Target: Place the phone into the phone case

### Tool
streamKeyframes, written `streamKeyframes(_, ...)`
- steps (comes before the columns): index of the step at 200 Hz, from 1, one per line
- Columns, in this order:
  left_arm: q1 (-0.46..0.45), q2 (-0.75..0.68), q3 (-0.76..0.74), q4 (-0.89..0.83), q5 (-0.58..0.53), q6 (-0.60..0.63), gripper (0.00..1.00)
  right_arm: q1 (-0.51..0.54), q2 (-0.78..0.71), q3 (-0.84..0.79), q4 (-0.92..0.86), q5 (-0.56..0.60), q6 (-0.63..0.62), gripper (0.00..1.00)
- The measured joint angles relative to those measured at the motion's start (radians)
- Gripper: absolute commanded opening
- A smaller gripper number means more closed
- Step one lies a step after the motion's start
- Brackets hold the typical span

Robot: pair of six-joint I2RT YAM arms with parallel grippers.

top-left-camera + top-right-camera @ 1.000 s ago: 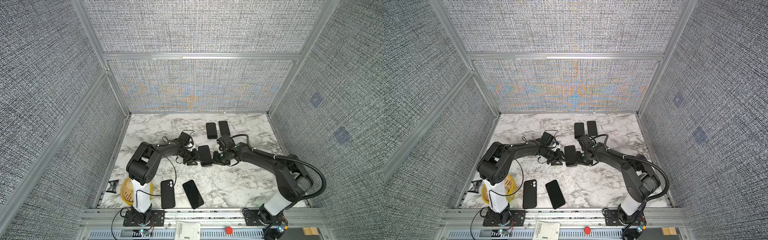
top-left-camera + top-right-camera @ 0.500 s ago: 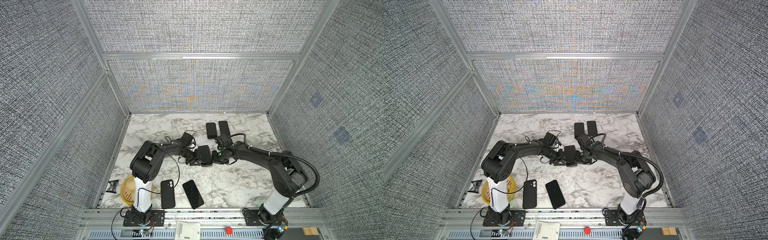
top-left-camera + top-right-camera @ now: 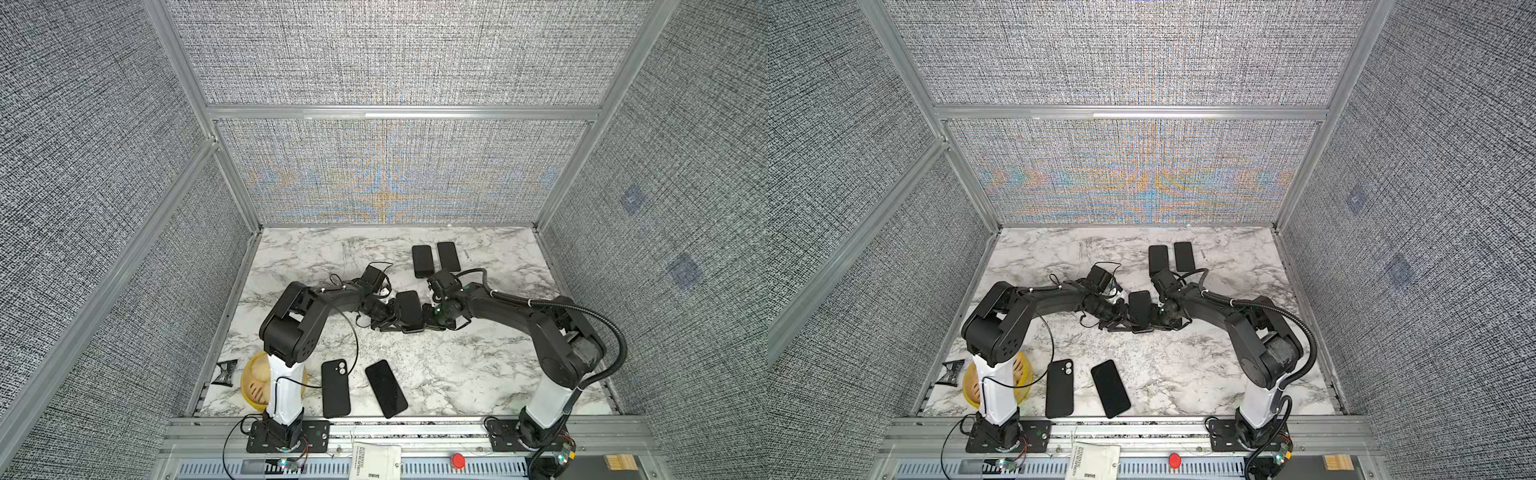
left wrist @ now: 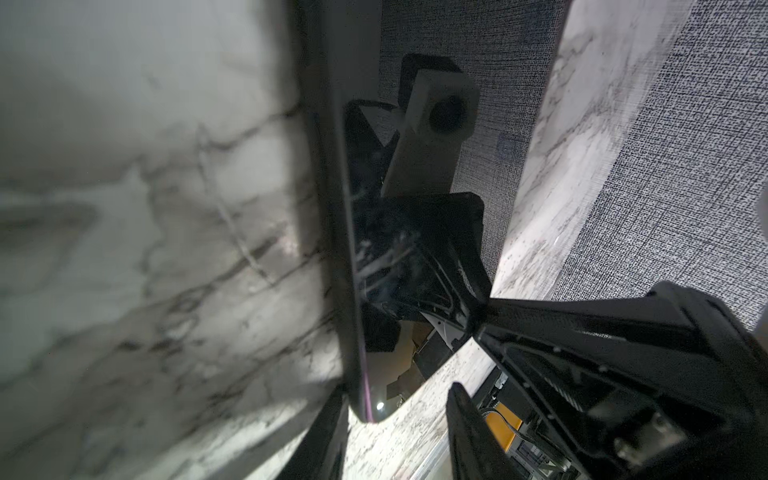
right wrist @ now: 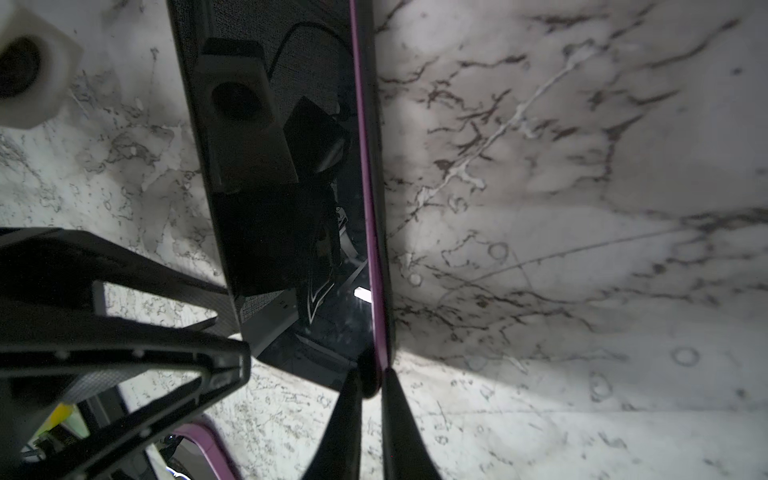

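Observation:
A black phone point(image 3: 409, 311) point(image 3: 1139, 309) with a glossy screen and a thin purple line along its edge is held up between both grippers at mid-table. My right gripper point(image 5: 371, 374) point(image 3: 428, 319) is shut on the phone point(image 5: 291, 208), pinching its rim at a corner. My left gripper point(image 4: 395, 390) point(image 3: 390, 319) is open around the opposite corner of the phone point(image 4: 374, 232): one finger lies against its back, the other stands apart from the screen. A black phone case point(image 3: 336, 388) point(image 3: 1059, 388) with two round camera openings lies flat near the front edge.
Another black phone point(image 3: 385, 388) lies beside the case at the front. Two more dark phones point(image 3: 422, 261) point(image 3: 449, 256) lie at the back behind the right wrist. A yellow round thing point(image 3: 255, 380) and a small black clip point(image 3: 224, 371) sit by the left arm's base.
Both grippers have pressed in closer to the middle phone from either side. The right jaws have narrowed onto its rim, and the left jaws have narrowed a little.

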Motion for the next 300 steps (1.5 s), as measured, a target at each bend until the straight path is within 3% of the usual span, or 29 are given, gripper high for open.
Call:
streamKeyframes(267, 0.002, 0.013, -0.029, 0.061, 0.044, -0.008, 0.36, 0.009, 0.015, -0.047, 0.061, 0.018, 0.018, 0.07)
streamKeyframes(300, -0.008, -0.023, -0.035, 0.034, -0.008, -0.004, 0.45, 0.022, -0.038, 0.008, -0.021, 0.018, -0.009, 0.14)
